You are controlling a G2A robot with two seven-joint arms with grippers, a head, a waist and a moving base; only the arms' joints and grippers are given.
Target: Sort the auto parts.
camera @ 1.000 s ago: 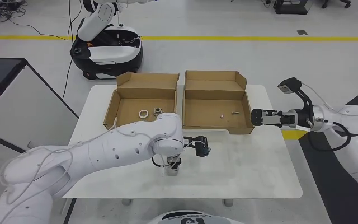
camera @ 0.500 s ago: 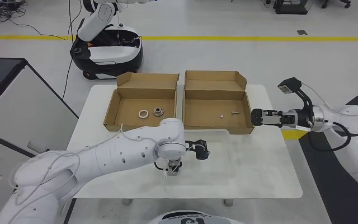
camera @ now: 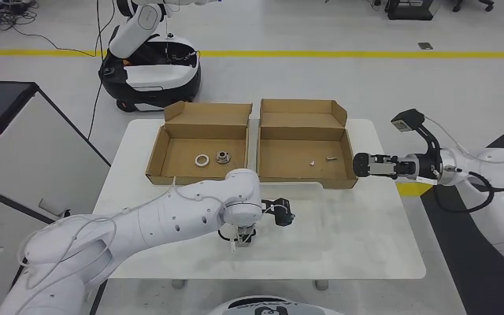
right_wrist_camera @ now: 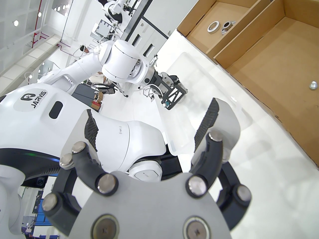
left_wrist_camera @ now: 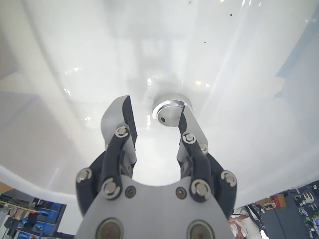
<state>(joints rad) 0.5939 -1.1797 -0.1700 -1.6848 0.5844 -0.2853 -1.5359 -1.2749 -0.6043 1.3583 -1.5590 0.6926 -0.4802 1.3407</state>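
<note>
Top view: left box (camera: 183,148) holds two parts, ring (camera: 202,160) and flanged piece (camera: 224,156); right box (camera: 293,153), two small parts (camera: 313,164). Left wrist view: left gripper (left_wrist_camera: 155,102) spread, one metal disc (left_wrist_camera: 167,113) at a fingertip in the tray (left_wrist_camera: 99,38). Right wrist view: right gripper (right_wrist_camera: 150,105) released.

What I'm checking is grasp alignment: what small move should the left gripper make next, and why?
Probably a slight sideways shift toward the round metal part, before closing. The left gripper is open, and the part lies off-centre on the white surface: one finger overlaps its edge while a wide gap shows beside the other.
</note>
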